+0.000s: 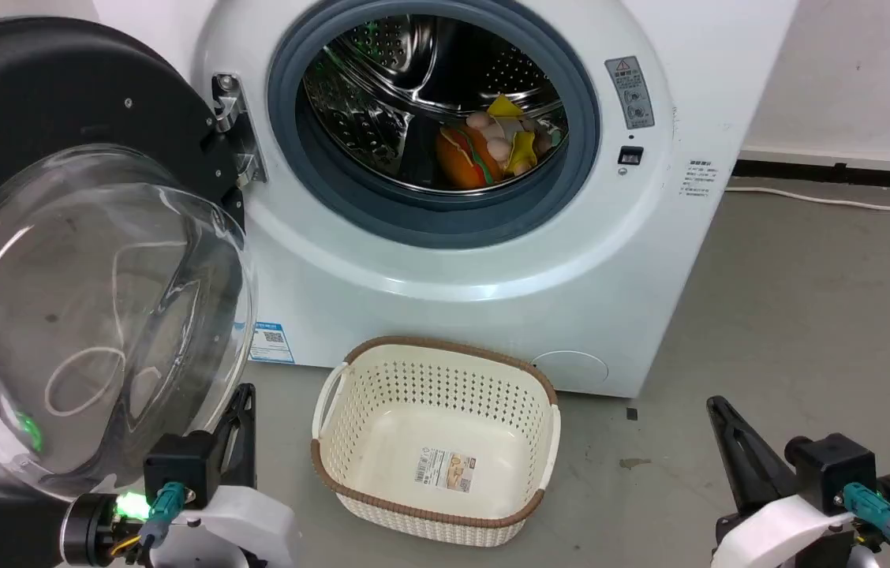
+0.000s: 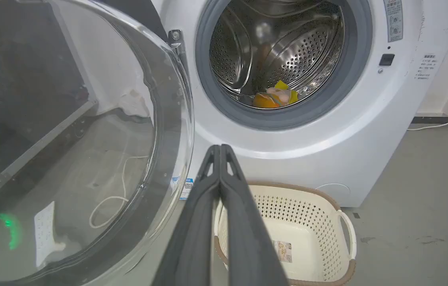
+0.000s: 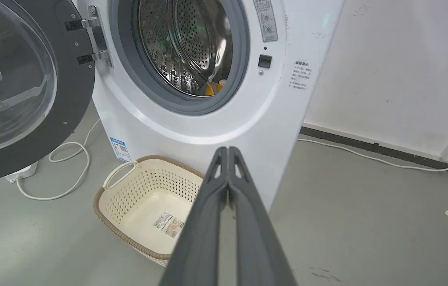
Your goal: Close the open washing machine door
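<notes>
The washing machine door (image 1: pixel 74 260) stands swung wide open at the left, its black ring hinged to the white washing machine (image 1: pixel 492 260) and its clear glass bowl (image 2: pixel 69 139) bulging toward me. Toys lie inside the steel drum (image 1: pixel 429 102). My left gripper (image 1: pixel 244 394) is shut and empty, just below and to the right of the door's lower rim. In the left wrist view its fingers (image 2: pixel 220 151) meet tip to tip beside the glass. My right gripper (image 1: pixel 717 406) is shut and empty at the lower right, away from the machine (image 3: pixel 192 119); its fingertips (image 3: pixel 227 151) touch.
A cream perforated basket (image 1: pixel 524 379) with a brown rim sits empty on the grey floor in front of the machine, between my arms. A white cable (image 3: pixel 69 167) loops on the floor under the door. A wall and another cable (image 1: pixel 839 201) lie at the right.
</notes>
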Tool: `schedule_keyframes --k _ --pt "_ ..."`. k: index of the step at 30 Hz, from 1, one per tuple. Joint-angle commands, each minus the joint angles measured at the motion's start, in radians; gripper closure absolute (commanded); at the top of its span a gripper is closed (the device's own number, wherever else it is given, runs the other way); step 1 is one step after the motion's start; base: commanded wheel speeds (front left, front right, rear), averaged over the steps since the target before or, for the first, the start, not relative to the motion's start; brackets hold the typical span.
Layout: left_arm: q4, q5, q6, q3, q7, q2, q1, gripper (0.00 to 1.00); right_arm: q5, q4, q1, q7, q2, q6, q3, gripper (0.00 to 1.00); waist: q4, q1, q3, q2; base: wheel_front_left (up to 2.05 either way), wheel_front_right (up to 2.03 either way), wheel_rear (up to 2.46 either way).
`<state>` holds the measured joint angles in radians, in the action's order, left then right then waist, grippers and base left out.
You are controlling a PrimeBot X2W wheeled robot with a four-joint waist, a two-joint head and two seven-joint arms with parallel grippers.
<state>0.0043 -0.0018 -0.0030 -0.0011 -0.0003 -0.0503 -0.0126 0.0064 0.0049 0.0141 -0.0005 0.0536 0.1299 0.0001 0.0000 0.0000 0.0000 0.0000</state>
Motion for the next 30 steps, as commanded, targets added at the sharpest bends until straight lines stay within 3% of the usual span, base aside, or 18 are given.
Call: schedule_keyframes --k 1,29,30 --pt "-0.004 0.002 0.003 0.001 0.000 0.000 0.013 1.00 -0.006 -0.005 -0.014 0.000 -0.003 0.001 0.000 1.00 0.000 0.0000 0.000 0.0000 0.00 0.00 0.00" --pt "-0.004 0.002 0.003 0.001 0.000 0.000 0.013 1.00 -0.006 -0.005 -0.014 0.000 -0.003 0.001 0.000 1.00 0.000 0.0000 0.000 0.0000 0.00 0.00 0.00" --pt "0.000 0.000 0.000 0.000 0.000 0.000 0.000 0.00 0.000 0.000 0.000 0.000 0.000 0.000 0.000 0.00 0.000 0.0000 0.000 0.0000 0.00 0.00 0.00"
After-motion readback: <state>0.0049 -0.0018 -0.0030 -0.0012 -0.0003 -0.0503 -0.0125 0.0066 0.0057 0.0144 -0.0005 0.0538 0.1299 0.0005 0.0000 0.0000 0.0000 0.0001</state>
